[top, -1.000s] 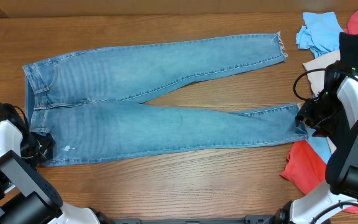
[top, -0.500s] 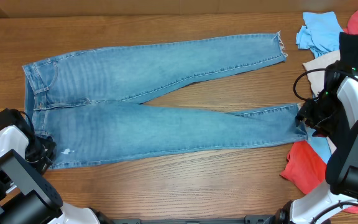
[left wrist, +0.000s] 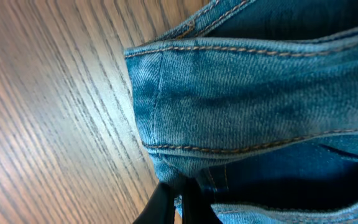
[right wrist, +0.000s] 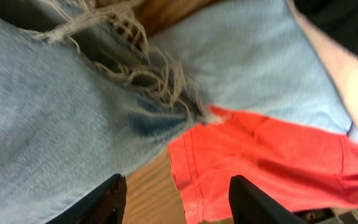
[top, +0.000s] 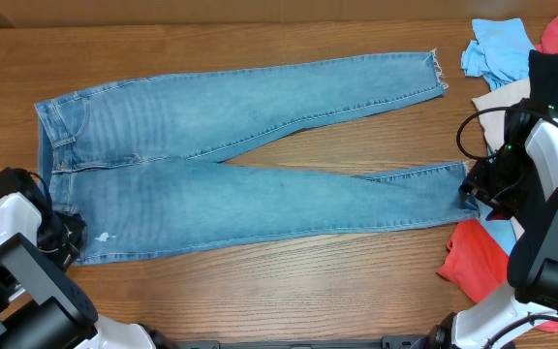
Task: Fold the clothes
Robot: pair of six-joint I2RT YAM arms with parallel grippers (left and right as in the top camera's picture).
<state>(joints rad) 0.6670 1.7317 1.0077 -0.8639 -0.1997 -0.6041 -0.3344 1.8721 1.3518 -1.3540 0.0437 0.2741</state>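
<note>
Plainly, the pair of light blue denim jeans (top: 211,204) lay spread flat on the brown wood-grain bench (top: 289,286), with the waist to the left and both long legs running right, parted in a narrow V. The left hand (top: 66,236) sat at the near corner of the waistband. Only the left wrist view showed its black fingertips (left wrist: 163,208) pressed together, pinching a fold of stitched denim by the seam. The right hand (top: 473,191) was at the frayed hem of the nearer leg. From above its fingers were lost against the dark arm, but the right wrist view showed them standing apart, gripping nothing, over that hem and a crumpled red cloth garment (right wrist: 260,155). The red garment lay just beside the hem, with a thin sky-blue garment (right wrist: 260,62) next to it. Farther back along the right edge, a black garment (top: 550,73) and a cream cloth (top: 500,100) were heaped together.
</note>
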